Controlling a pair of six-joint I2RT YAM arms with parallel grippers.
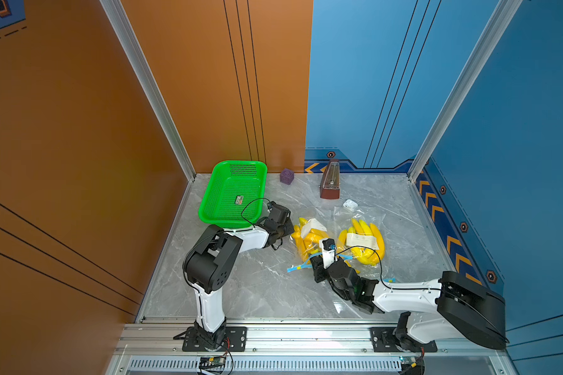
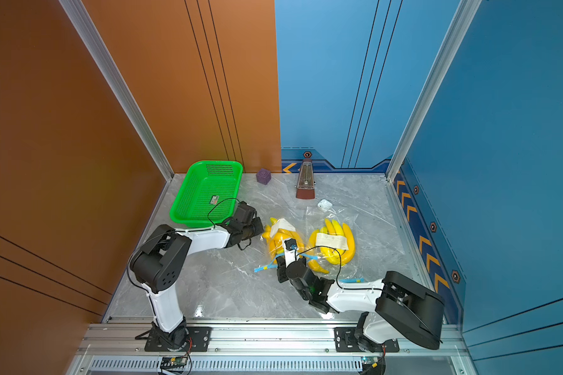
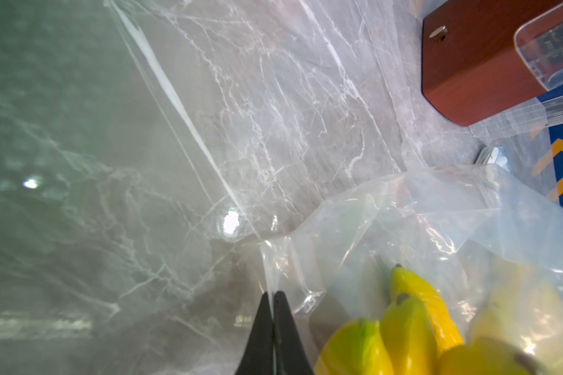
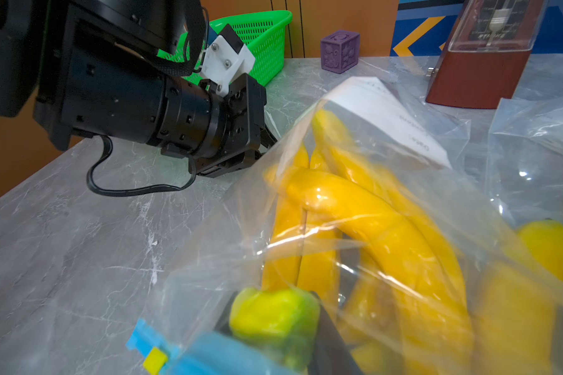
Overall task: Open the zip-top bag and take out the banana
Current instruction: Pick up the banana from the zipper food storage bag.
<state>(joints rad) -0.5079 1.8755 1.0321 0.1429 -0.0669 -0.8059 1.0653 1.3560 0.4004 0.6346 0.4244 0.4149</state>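
Plastic at both ends: pinching the clear zip-top bag's (image 3: 403,207) far corner in the tight-closed left gripper (image 3: 273,297), clamping the yellow toy banana bunch's (image 4: 371,220) green stem at the mouth in the part-closed right gripper (image 4: 275,328), likely pulling lengthwise toward the right arm.

Clear glossy plastic bag (image 4: 468,194), smooth banana (image 4: 371,220)

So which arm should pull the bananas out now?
Right. The right claw sits at the mouth of the zip-top bag, apparently gripping the banana bunch by its stem. The left claw is shut on its far end, anchoring it.
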